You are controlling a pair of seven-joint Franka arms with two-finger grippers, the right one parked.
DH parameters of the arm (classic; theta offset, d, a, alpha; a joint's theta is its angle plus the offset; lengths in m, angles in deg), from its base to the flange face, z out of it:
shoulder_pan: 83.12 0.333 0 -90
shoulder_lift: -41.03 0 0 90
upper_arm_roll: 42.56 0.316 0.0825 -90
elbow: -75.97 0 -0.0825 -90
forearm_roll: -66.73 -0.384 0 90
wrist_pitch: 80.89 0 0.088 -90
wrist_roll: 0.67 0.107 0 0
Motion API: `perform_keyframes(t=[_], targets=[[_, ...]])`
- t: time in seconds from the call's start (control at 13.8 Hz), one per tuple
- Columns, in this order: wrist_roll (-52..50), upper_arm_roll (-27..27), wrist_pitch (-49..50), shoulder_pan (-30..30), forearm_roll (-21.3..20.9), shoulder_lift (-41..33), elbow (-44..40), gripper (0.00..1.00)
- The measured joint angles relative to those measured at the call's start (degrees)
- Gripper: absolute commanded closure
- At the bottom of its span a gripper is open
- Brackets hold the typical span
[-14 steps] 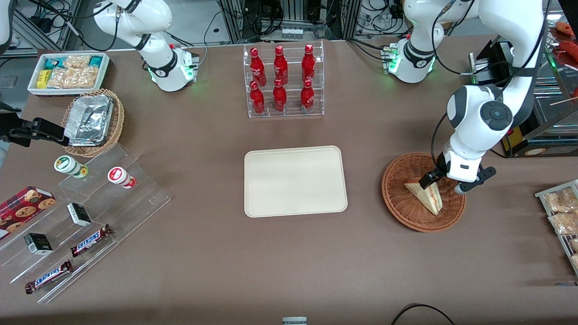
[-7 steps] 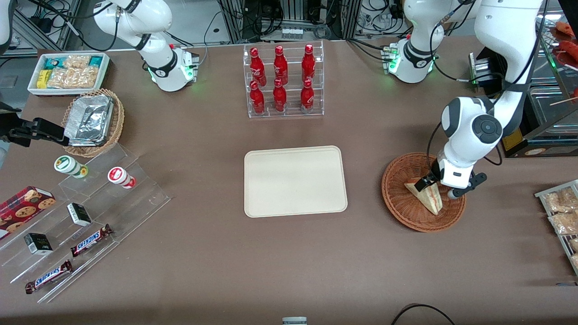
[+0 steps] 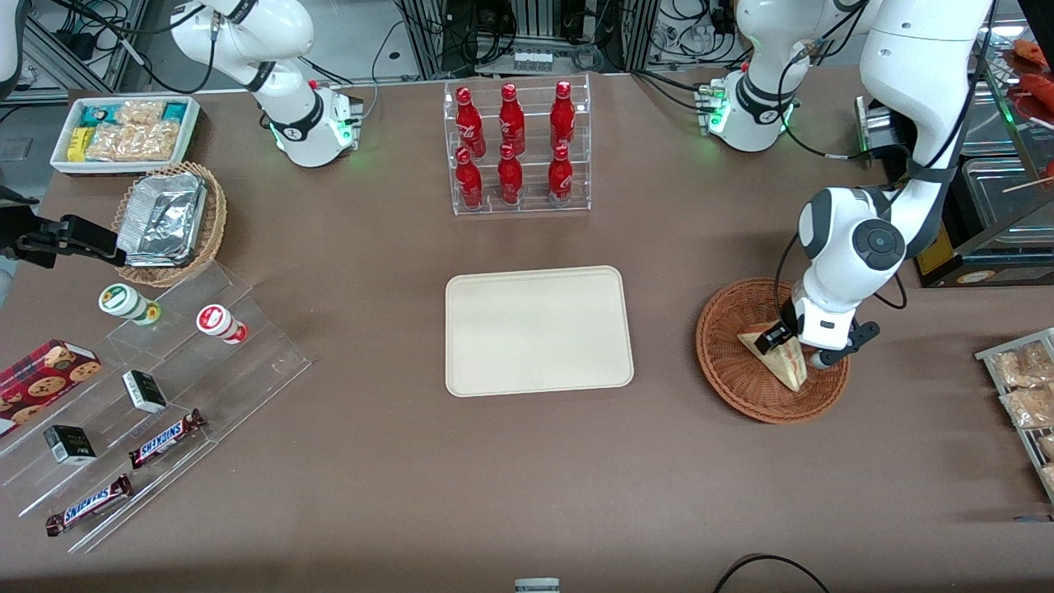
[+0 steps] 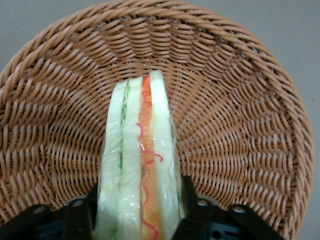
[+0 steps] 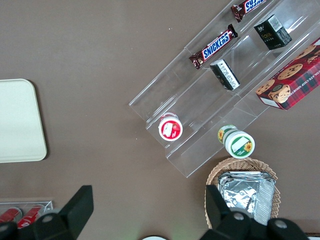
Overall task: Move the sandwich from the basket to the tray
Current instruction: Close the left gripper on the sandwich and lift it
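The sandwich (image 3: 781, 360) stands on edge in the reddish-brown basket (image 3: 729, 362), toward the working arm's end of the table. In the left wrist view the sandwich (image 4: 140, 150) shows its red and green layers against the basket weave (image 4: 240, 100). My left gripper (image 3: 797, 349) is down in the basket, open, with its jaws straddling the sandwich. In the left wrist view the gripper (image 4: 139, 210) has one dark finger (image 4: 187, 200) close against each bread face. The cream tray (image 3: 539, 329) lies at the table's middle, with nothing on it.
A clear rack of red bottles (image 3: 515, 148) stands farther from the front camera than the tray. Toward the parked arm's end are a tan basket of foil containers (image 3: 169, 222), a white snack bin (image 3: 123, 132) and stepped clear shelves (image 3: 165, 395). Snack packets (image 3: 1025, 387) lie near the basket.
My left gripper has come down into the basket, and its fingers now sit lower along the sandwich's sides. The sandwich has not moved.
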Motion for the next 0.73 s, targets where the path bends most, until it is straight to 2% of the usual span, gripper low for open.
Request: perform_keyframes(t=[0.29,0.58,0.73], targets=[[-0.02,-0.01,3.55,0.0,0.0,-1.43,-2.0,1.0],[-0.02,-1.02,26.33,-0.66,-0.09,-6.7,-13.29,1.0],[-0.37,-2.02,36.77,-3.7,-0.09,-7.68,-21.15,1.0]])
